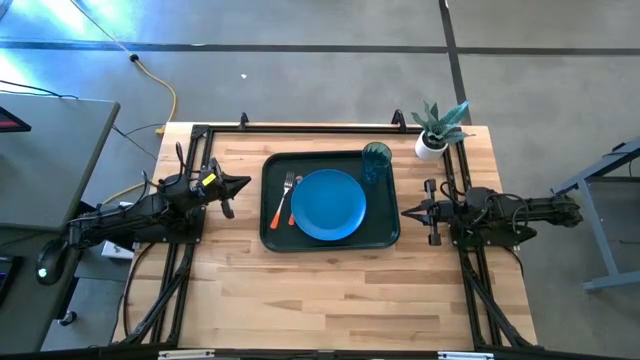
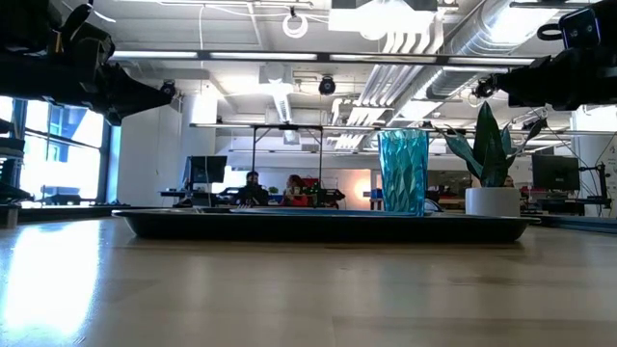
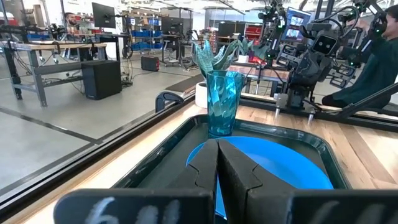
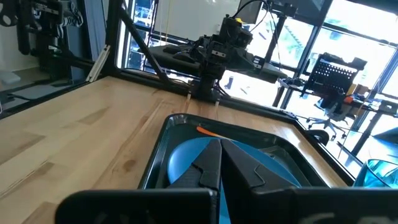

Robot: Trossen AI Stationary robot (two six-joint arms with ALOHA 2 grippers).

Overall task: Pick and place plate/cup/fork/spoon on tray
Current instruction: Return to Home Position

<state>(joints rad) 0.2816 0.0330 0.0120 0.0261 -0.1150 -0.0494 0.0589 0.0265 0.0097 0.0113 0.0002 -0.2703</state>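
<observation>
Bare wooden table (image 2: 289, 289), green tray (image 2: 318, 226), open-plan workshop behind

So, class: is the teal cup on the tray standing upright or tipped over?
Upright. The cup stands on its base in the tray's corner nearest the plant, mouth up, beside the blue plate.

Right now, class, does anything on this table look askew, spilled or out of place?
Nothing stands out. The plate lies flat in the tray, the cup stands upright in its corner, and the fork and what looks like the spoon lie beside the plate. Nothing is spilled. Both grippers hang off to the sides.
</observation>
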